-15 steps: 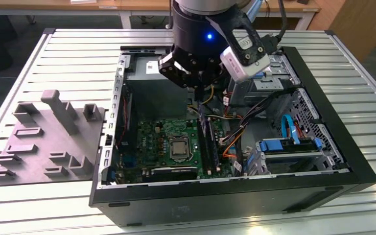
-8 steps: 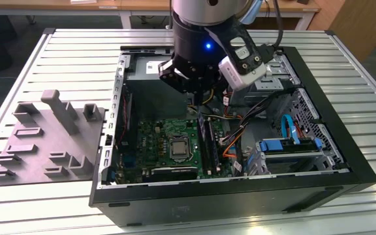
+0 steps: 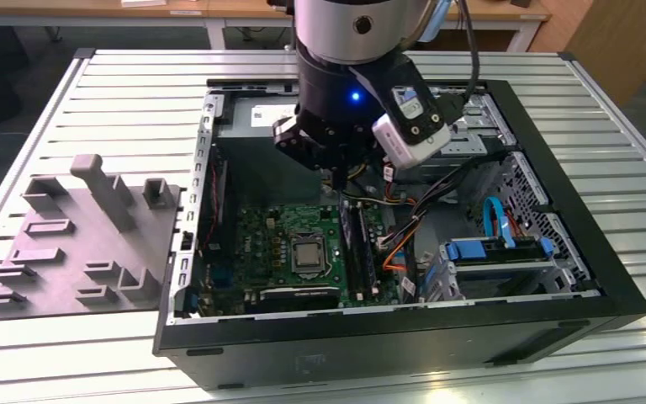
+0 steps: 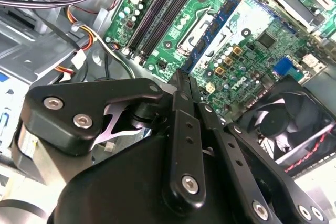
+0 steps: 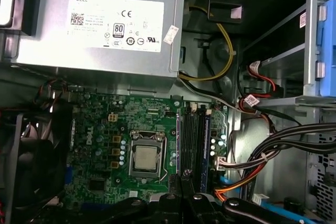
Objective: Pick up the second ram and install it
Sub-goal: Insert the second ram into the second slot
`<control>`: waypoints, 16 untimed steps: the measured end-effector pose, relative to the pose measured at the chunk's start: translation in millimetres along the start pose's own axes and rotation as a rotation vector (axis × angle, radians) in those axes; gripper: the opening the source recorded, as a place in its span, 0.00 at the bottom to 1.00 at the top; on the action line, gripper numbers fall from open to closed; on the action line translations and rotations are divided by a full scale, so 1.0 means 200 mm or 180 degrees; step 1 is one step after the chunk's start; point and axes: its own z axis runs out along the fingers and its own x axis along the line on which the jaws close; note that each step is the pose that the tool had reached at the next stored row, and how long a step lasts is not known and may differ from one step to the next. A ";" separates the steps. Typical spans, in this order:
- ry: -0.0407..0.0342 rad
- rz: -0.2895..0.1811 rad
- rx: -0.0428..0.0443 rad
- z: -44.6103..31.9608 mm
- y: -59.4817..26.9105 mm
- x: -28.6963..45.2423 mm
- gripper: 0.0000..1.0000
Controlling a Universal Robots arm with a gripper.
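End effector (image 4: 181,80): narrow, apparently pinching the second ram (image 4: 219,26) | ram: hanging over the motherboard (image 5: 94,129) near the RAM slots (image 5: 190,145), not seated | risk: a tilted stick could miss its slot and jam; the cable bundle (image 5: 294,148) beside the slots could snag.

Here's the table (image 3: 110,84): a silvery metal top, ribbed with long slats running from the exterior view's left to its right. 2 things sit directly on it. Toward the exterior view's right, the big black computer case (image 3: 413,345) lies on its side, open face up, taking up most of the surface. Just beside it, on the exterior view's left, a grey moulded fixture (image 3: 87,244) lies flat (blocks and posts rise from its base). Whether it touches the case wall, I cannot tell. Bare slats show around both.
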 end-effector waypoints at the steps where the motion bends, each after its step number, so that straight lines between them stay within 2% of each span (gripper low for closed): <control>1: 0.0000 0.0000 0.0000 0.009 -0.001 0.000 0.12; 6: 0.0000 0.0000 -0.0002 0.054 -0.004 0.003 0.12; 16: -0.0003 0.0009 -0.0030 0.143 -0.010 0.007 0.12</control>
